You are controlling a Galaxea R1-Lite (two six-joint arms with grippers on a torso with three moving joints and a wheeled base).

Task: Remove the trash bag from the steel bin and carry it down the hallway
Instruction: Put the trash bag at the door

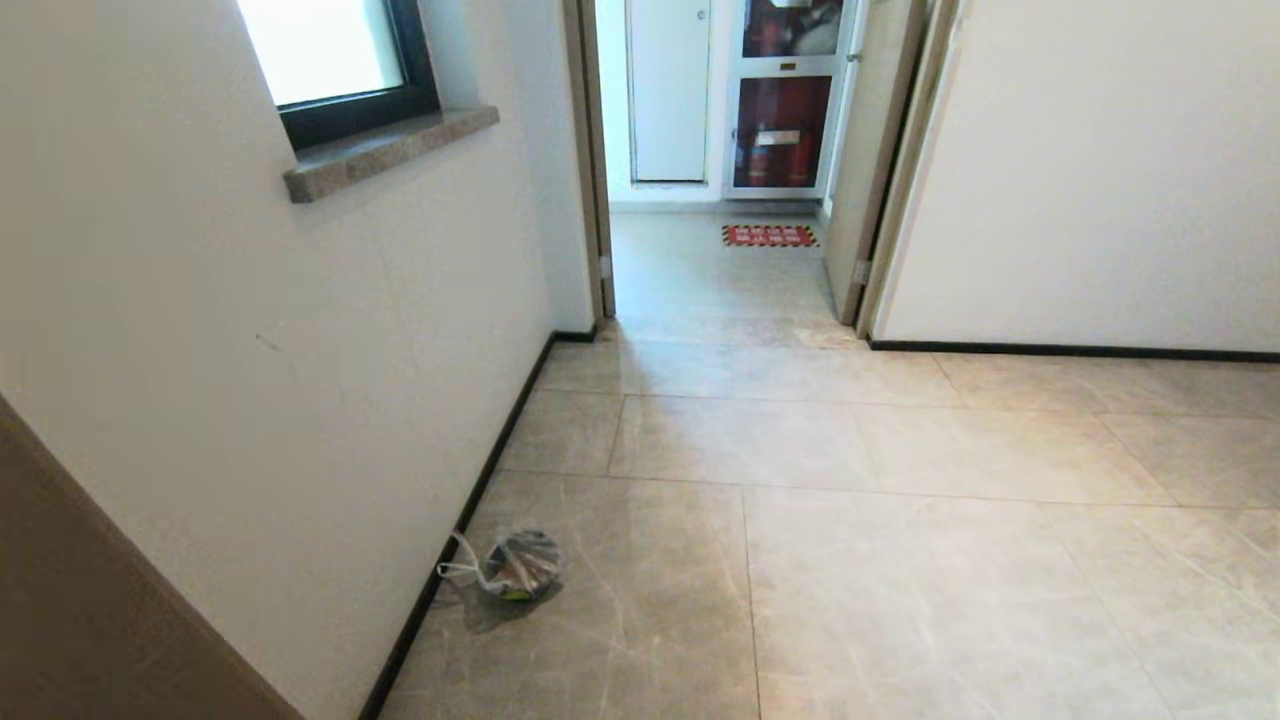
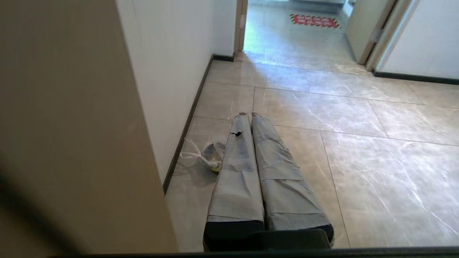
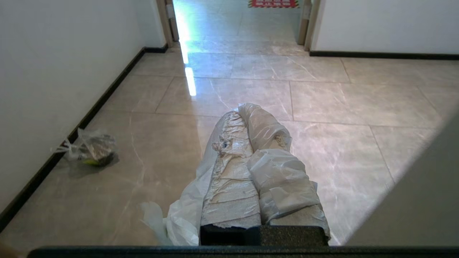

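Beige tiled hallway (image 1: 900,560) meets white walls (image 1: 1090,170).

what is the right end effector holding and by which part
The right end effector is shut on thin white plastic trash bag film; which part cannot be told.

Hallway (image 1: 850,560): beige marbled floor tiles, white walls, black baseboard, stone-silled window.

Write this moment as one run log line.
place: hallway | left gripper: shut, empty | right gripper: shut on white bag | also: small bundle by wall
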